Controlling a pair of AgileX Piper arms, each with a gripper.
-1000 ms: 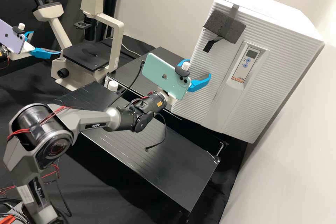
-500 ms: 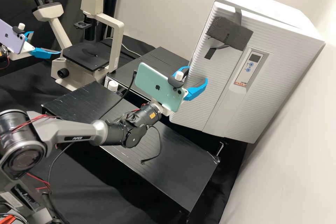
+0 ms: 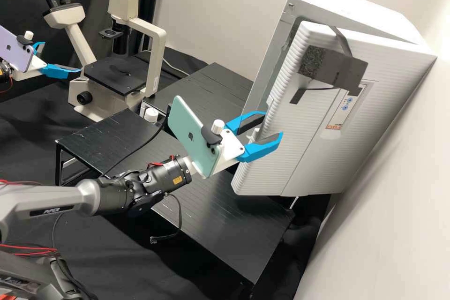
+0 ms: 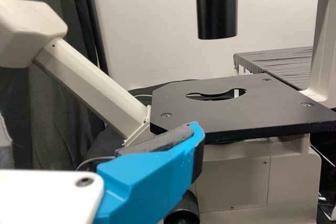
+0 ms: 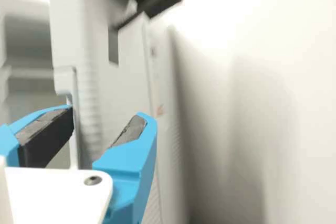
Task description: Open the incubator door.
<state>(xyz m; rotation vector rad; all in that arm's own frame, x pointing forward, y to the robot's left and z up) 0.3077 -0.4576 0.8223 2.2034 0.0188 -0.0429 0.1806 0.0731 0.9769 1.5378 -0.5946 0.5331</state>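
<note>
The white incubator [image 3: 365, 9] stands at the right of the high view, its ribbed door [image 3: 300, 131] swung partly outward with a gap along the free edge. Around that edge my right gripper [image 3: 273, 124] is open, one finger on the inner side and one before the outer face. In the right wrist view the door [image 5: 128, 98] runs between the spread fingers of the right gripper [image 5: 110, 118]; contact is unclear. My left gripper [image 3: 63, 57] stands open and empty beside the microscope. One blue finger of the left gripper [image 4: 152, 179] shows in the left wrist view.
A cream microscope [image 3: 157, 65] with a black stage [image 4: 262, 103] is at the back left. Below the door lies a low black platform [image 3: 234, 239]. Grey foam [image 3: 323, 63] is strapped to the door's upper part, and a pale wall [image 3: 375, 229] stands close on the right.
The incubator door has swung from closed to partly open, its free edge coming outward. My right gripper has drawn back and downward in the high view with it. The left arm has stayed still.
</note>
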